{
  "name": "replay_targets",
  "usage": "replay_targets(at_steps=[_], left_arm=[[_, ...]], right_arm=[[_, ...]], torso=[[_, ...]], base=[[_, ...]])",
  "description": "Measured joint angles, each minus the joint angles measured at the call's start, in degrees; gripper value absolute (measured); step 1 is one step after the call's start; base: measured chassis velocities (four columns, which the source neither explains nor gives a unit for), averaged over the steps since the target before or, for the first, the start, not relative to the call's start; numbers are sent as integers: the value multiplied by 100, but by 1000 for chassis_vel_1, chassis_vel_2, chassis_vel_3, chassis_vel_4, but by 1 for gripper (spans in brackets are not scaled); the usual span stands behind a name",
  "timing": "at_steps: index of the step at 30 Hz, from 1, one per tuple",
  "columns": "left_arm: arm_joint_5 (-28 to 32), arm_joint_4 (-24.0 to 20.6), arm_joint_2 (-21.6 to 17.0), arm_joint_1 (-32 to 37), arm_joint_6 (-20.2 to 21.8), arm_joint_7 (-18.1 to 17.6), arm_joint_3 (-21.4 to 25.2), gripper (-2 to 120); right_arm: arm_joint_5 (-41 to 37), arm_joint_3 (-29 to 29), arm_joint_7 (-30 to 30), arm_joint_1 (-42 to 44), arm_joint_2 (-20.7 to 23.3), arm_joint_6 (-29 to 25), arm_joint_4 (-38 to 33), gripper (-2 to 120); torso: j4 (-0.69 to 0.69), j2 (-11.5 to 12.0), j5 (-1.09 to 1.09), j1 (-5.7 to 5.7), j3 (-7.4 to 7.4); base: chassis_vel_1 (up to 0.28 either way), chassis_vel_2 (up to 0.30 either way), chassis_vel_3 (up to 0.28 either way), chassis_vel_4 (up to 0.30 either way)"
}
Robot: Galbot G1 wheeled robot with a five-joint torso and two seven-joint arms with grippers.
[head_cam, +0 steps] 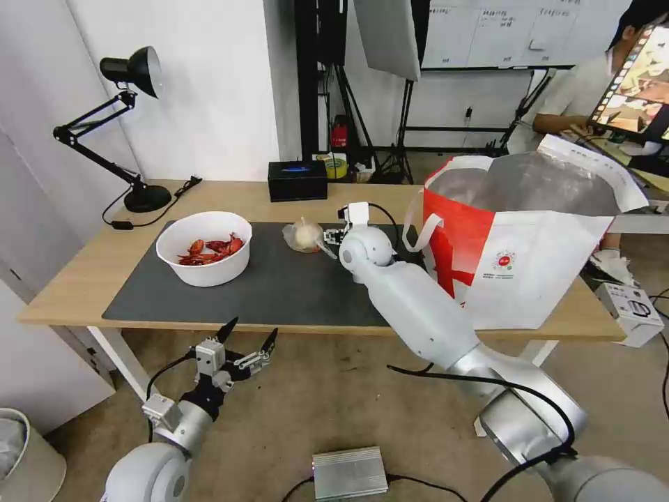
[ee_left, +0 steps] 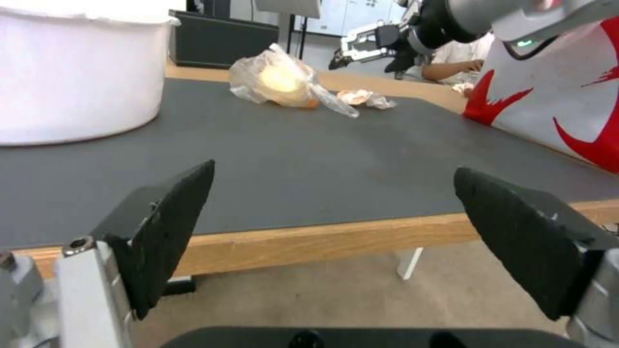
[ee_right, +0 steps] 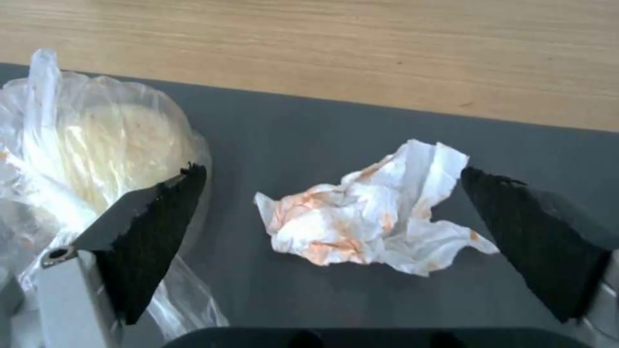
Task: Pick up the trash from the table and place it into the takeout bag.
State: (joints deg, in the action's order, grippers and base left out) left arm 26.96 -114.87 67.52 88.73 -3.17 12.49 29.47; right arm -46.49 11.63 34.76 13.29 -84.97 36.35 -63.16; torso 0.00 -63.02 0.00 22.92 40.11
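Head view shows us the long wooden surface [head_cam: 70, 286] with its big grey mat [head_cam: 279, 286] on top. At the right end stands the takeout bag [head_cam: 550, 258], red and white, open at the top and much bigger than anything else. Next biggest is the white bowl [head_cam: 204, 249] of red shells, sitting on the left part of the mat. Near the middle lies the knotted clear bag [head_cam: 304, 236], and just beside it is the small crumpled tissue [ee_right: 371, 212], white with orange stains.

Our right hand [ee_right: 329, 212] is reaching over the mat, right above the tissue. Its two black fingers [ee_right: 154, 227] are spread wide, one on each side of the tissue, and it holds nothing. One finger is very close to the clear bag and overlaps it in the right wrist view.

Our left hand [head_cam: 247, 338] waits low in front of the surface edge, also spread wide and holding nothing.

We think the step now is grabbing the tissue. To do it well, we should go straight down until the fingers nearly meet the mat, then squeeze gently. We should keep the one finger off the clear bag, or we might pinch both together.
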Motion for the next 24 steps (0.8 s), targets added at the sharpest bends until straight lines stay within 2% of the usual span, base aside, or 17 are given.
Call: replay_targets(at_steps=[24], left_arm=[[-4,43,13,-26,-19,-5,-57,100]], right_arm=[[-22,-41,-486,-110,-13,270,406,100]], torso=[[0,0,0,0,0]], base=[[0,0,0,0]])
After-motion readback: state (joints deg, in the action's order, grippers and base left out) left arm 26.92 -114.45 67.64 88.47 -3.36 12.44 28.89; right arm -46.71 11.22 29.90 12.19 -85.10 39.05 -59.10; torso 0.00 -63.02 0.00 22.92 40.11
